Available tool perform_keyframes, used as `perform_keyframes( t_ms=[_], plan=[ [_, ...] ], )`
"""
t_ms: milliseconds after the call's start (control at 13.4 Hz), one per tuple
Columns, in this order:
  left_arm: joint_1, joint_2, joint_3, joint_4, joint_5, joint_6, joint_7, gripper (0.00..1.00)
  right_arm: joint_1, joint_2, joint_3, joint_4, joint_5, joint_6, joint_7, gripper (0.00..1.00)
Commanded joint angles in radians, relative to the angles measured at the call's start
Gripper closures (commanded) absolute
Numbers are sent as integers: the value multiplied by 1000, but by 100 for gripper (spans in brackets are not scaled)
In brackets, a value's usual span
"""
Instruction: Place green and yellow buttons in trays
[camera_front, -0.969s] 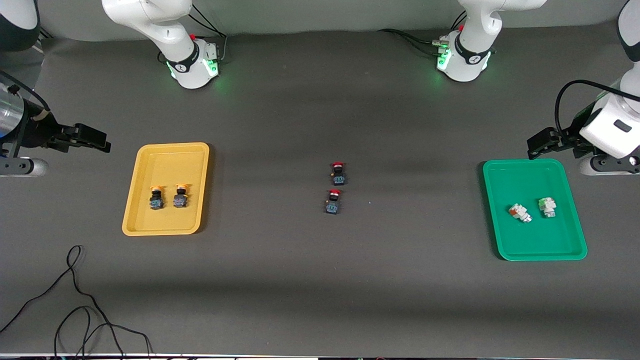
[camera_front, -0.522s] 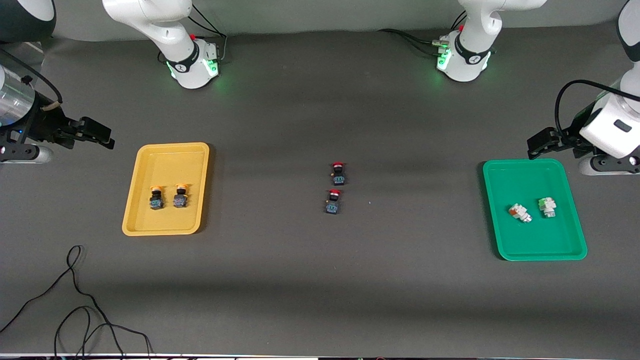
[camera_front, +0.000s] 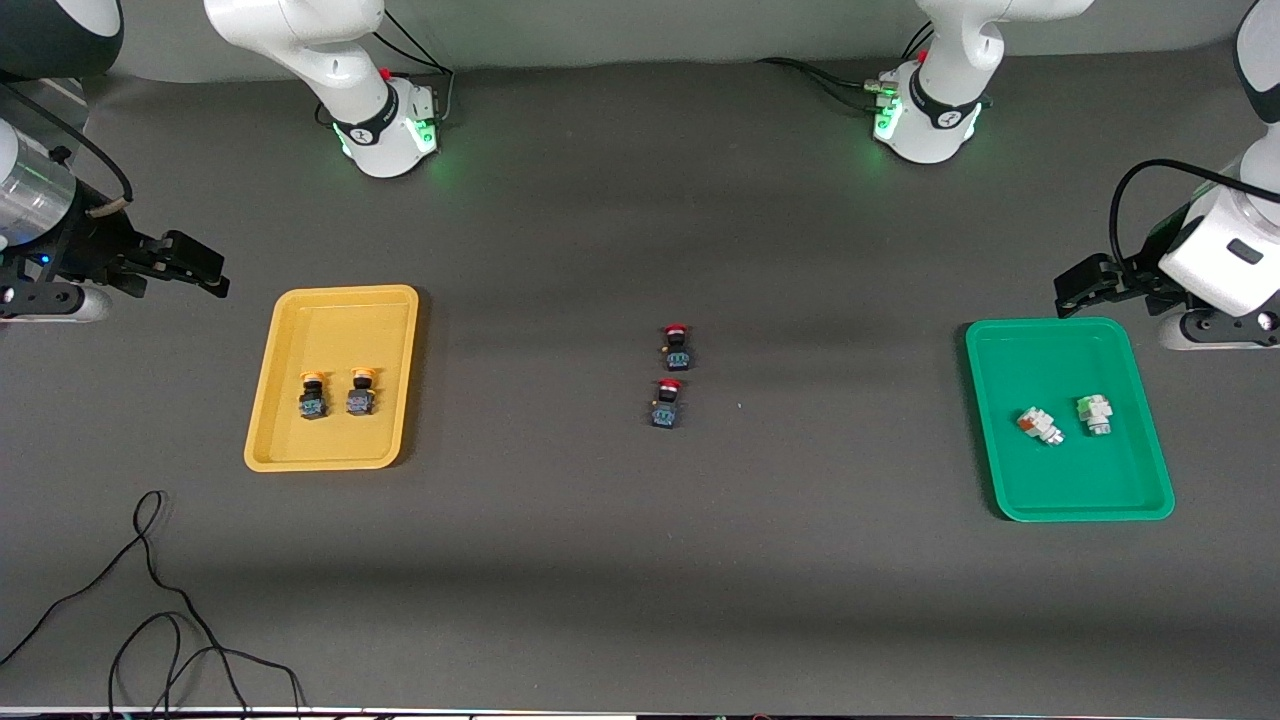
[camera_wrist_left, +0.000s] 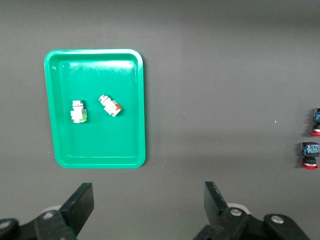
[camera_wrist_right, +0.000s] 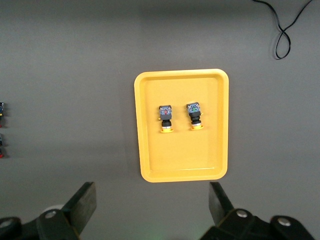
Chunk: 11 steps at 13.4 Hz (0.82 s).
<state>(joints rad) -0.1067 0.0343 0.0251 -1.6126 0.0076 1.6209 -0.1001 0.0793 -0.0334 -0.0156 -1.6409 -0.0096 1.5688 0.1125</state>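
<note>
Two orange-yellow-capped buttons (camera_front: 335, 393) lie in the yellow plastic tray (camera_front: 290, 450), two whitish ones (camera_front: 1068, 419) in the green tray (camera_front: 1010, 500). The right pincer (camera_front: 190, 268) stays raised, open and empty; the left pincer (camera_front: 1085, 285) waits, open too. Sorting looks unfinished.

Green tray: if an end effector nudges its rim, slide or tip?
Probably slides: the green tray is shallow and lies flat on the table. It looks like light plastic, and the two whitish buttons lying in it may roll.
</note>
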Motion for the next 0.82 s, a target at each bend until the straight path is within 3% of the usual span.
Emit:
perform_keyframes(
  t_ms=[0, 746],
  plan=[
    [-7, -8, 6, 10, 11, -21, 0, 1, 25, 3, -12, 4, -23, 7, 15, 0],
    [-7, -8, 6, 10, 9, -22, 0, 1, -32, 13, 39, 7, -15, 4, 16, 0]
  ],
)
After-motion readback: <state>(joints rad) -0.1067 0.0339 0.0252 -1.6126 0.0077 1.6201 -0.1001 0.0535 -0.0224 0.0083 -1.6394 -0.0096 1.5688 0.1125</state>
